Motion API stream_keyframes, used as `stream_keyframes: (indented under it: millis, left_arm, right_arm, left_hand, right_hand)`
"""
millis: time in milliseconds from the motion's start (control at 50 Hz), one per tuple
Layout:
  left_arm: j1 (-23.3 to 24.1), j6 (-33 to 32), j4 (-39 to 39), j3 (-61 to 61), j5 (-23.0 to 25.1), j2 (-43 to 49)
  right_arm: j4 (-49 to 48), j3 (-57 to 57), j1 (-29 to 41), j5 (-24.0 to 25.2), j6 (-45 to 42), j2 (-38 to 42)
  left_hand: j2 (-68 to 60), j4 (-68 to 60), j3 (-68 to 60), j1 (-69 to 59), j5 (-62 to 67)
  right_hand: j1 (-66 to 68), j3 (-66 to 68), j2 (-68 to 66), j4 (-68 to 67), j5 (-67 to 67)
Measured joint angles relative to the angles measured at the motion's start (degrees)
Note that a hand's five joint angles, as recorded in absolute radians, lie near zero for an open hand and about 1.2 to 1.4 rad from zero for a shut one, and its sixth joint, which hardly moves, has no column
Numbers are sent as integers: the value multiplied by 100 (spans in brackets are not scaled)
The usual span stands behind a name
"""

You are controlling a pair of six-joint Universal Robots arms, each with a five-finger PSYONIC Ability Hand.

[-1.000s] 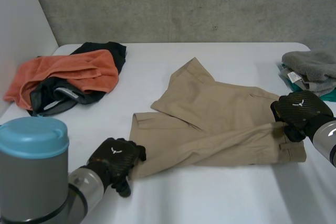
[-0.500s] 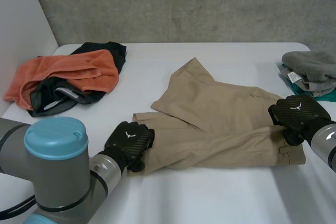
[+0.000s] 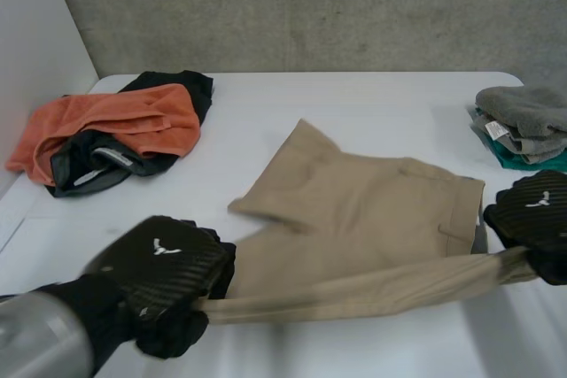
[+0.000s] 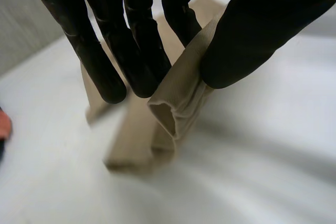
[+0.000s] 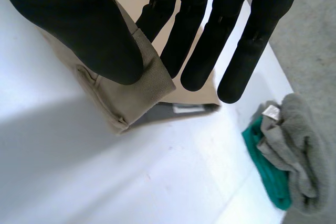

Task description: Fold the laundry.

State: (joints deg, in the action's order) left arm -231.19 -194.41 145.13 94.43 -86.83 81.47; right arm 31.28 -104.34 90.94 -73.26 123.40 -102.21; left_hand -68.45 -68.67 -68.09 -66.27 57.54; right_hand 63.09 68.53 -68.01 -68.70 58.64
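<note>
Head view: we see one pair of tan shorts (image 3: 354, 219) lying on the middle of the white table (image 3: 354, 95), slightly towards the robot's right. Their far part lies flat, with one leg pointing to the back of the table. Their near edge is drawn into a single taut band between the two hands.

The left hand (image 3: 159, 258) holds the band's left end, at the leg hem. In the left wrist view we see the doubled hem pinched between the thumb and the straight fingers, with the end of the fold sticking out past the fingertips.

The right hand (image 3: 536, 210) holds the band's right end, at the waistband. In the right wrist view we see the thumb pressing the waistband corner against the fingers. The fingers are straight and spread apart, and the rest of the shorts lies on the table below the hand.

We count two groups of other laundry, both well apart from the shorts. At the far left corner lies one orange cloth (image 3: 115, 121), on top of one black garment (image 3: 89, 165). At the right edge, just behind the right hand, sits one small pile. One grey towel (image 3: 527, 108) tops it and one green cloth (image 3: 523, 159) lies beneath. We cannot tell how many more pieces the pile holds.
</note>
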Motion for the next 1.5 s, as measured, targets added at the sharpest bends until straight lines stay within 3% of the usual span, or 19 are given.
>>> stream_keyframes:
  millis: [160,300,360,480,600,840,860,880,940,980,1020,1160,1220,1320,1400,1500]
  left_arm:
    - [74,-33,103,-27,52,-500]
    - [54,-43,1041,-47,9,391]
    - [3,-96,2014,-358,-21,1432]
    - [-169,-475,3368,-1588,-41,3092]
    - [-359,-1082,4197,-3338,-18,4672]
    - [-508,-1516,4986,-6099,55,7085]
    - [-513,-1513,5088,-6185,54,7183]
    - [-516,-1509,5173,-6226,52,7240]
    - [-507,-1495,5434,-6189,51,7314]
    - [-490,-1486,5584,-6047,51,7279]
    - [-469,-1473,5717,-5829,46,7164]
    - [-428,-1419,5953,-4740,10,6290]
    - [-425,-1319,5984,-4046,-4,5709]
    - [-434,-1000,5956,-3235,-25,5113]
    - [-441,-716,5930,-2813,-34,4887]
    - [-444,-474,5907,-2486,-37,4808]
  right_arm:
    - [247,-21,-600,675,-205,-381]
    - [-272,-90,-798,1124,-15,66]
    - [-1004,-16,-711,1119,388,683]
    - [-2330,512,-78,256,1029,1922]
    - [-3248,1168,472,-767,1178,2953]
    - [-4995,2285,904,-1625,1224,4554]
    - [-5131,2358,932,-1702,1245,4650]
    - [-5226,2410,954,-1761,1268,4713]
    - [-5374,2479,1011,-1887,1370,4793]
    - [-5380,2457,1031,-1932,1462,4784]
    - [-5300,2353,1040,-1948,1596,4709]
    - [-4489,1707,991,-1706,2079,3905]
    - [-3708,1201,847,-1265,2386,3346]
    - [-3046,692,564,-685,2655,3068]
    - [-3029,487,422,-454,2744,3063]
    - [-3559,388,285,-372,2763,3333]
  left_hand:
    - [0,0,0,0,0]
    - [-10,-1,0,0,49]
    - [-10,-2,0,0,49]
    - [-11,-2,-2,0,49]
    - [-11,-3,-6,0,49]
    - [-11,-4,-29,0,49]
    - [5,-4,-11,16,49]
    - [5,-4,-11,16,49]
    - [3761,3665,3583,4181,-3585]
    - [5135,5123,5004,5366,-4972]
    - [5590,5647,5536,5546,-5453]
    - [5658,5713,5595,5546,-5462]
    - [5658,5713,5595,5546,-5462]
    - [5658,5713,5595,5546,-5462]
    - [5658,5713,5595,5546,-5462]
    - [5658,5713,5595,5546,-5462]
  right_hand:
    - [0,0,0,0,0]
    - [0,0,0,0,0]
    - [0,0,0,0,1]
    - [0,0,0,0,9]
    - [0,0,0,0,10]
    - [0,-32,16,36,-22]
    - [-487,-710,661,621,-597]
    - [-1377,-1509,1610,1526,-1495]
    - [-3994,-4205,4283,4221,-4307]
    - [-4951,-5383,5400,5401,-5374]
    - [-5020,-5638,5600,5638,-5585]
    - [-5020,-5647,5600,5657,-5585]
    - [-5020,-5647,5600,5657,-5585]
    - [-5017,-5635,5585,5645,-5581]
    - [-4975,-5455,5405,5459,-5428]
    - [-3166,-3747,3686,3790,-3757]
